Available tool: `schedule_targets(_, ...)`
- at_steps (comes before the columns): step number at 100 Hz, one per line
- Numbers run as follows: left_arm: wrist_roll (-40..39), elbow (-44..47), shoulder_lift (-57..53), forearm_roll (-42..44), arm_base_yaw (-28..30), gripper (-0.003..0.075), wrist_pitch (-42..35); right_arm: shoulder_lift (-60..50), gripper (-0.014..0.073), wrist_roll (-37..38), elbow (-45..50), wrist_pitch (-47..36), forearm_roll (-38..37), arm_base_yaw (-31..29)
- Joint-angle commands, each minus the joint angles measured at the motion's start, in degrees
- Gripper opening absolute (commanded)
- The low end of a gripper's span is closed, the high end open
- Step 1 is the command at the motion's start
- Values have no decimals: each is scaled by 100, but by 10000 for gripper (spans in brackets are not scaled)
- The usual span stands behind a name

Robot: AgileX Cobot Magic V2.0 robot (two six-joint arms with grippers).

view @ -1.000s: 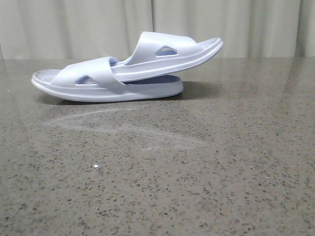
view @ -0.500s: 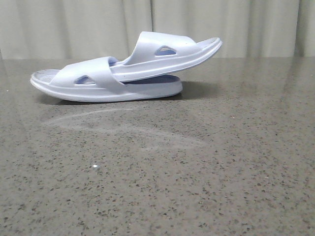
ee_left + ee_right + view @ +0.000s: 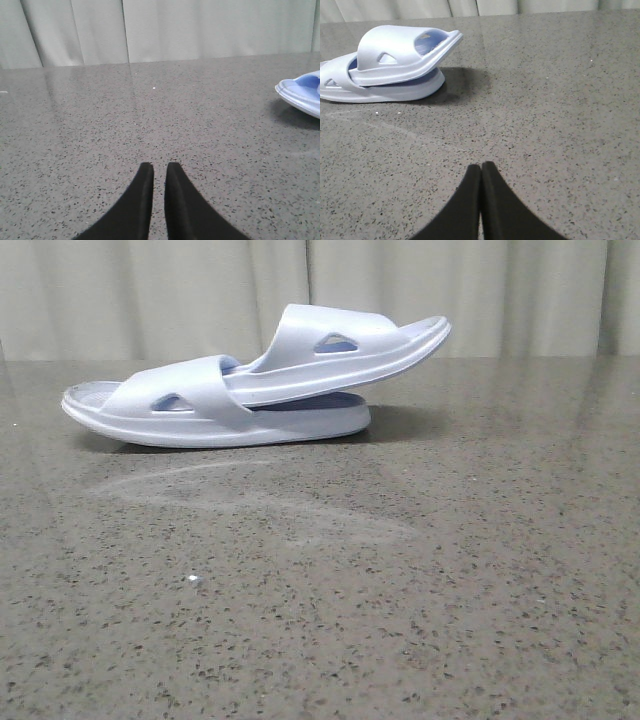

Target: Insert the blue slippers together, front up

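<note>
Front view: the pale lavender-blue foam slippers (image 3: 250, 390) sit nested on the dark speckled stone table (image 3: 400, 590), one tucked under the other's strap. Left gripper (image 3: 159, 172) and right gripper (image 3: 481, 172) rest clenched and empty, well apart from the pair. Light, squashy foam; I'd pinch the thick sole edge.

The front camera sits low and looks forward across the surface (image 3: 400, 620) to the curtain behind its far edge, while each wrist camera looks low over its own pincer toward that edge, all three sharing the slippers (image 3: 250, 390) near it.
</note>
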Motion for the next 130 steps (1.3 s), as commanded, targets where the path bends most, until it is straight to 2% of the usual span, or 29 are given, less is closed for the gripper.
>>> schedule_targets(1, -61, 59, -171, -54, 15, 15, -451, 21, -78, 6, -146, -238, 115, 12)
schedule_targets(35, -61, 59, -171, -54, 15, 15, -451, 21, -78, 6, -146, -267, 115, 12)
schedule_targets(43, -61, 59, -171, -54, 15, 15, -451, 21, -78, 6, -146, -681, 160, 12)
schedule_targets(55, -61, 59, -171, -54, 15, 15, -451, 60, -78, 6, -146, -1285, 625, 12)
schedule_targets(60, -61, 59, -171, -54, 15, 15, -451, 59, -78, 45, -146, -1374, 318, 12)
schedule_targets(63, -61, 59, -171, -54, 15, 15, -451, 59, -78, 229, -146, -1405, -116, 12)
schedule_targets(66, -61, 59, -171, -54, 15, 15, -451, 59, -78, 619, -146, -1454, -595, 12)
schedule_targets(76, -61, 59, -171, -54, 15, 15, -451, 59, -78, 2702, -135, -1652, -2659, 12)
schedule_targets(82, -61, 59, -171, -54, 15, 16, -451, 48, -78, 3315, -73, -1841, -3516, 12)
schedule_targets(100, -61, 59, -171, -54, 15, 15, -451, -503, -78, 3492, 788, -2558, -3888, 12)
schedule_targets(110, -61, 59, -171, -54, 15, 15, -451, -1175, -78, 3781, 1280, -2532, -4401, 12)
schedule_targets(123, -61, 59, -171, -54, 15, 15, -451, -1958, -78, 3782, 1792, -2385, -4426, 1)
schedule_targets(130, -61, 59, -171, -54, 15, 15, -451, -2294, -78, 3793, 1769, -1877, -4446, 1)
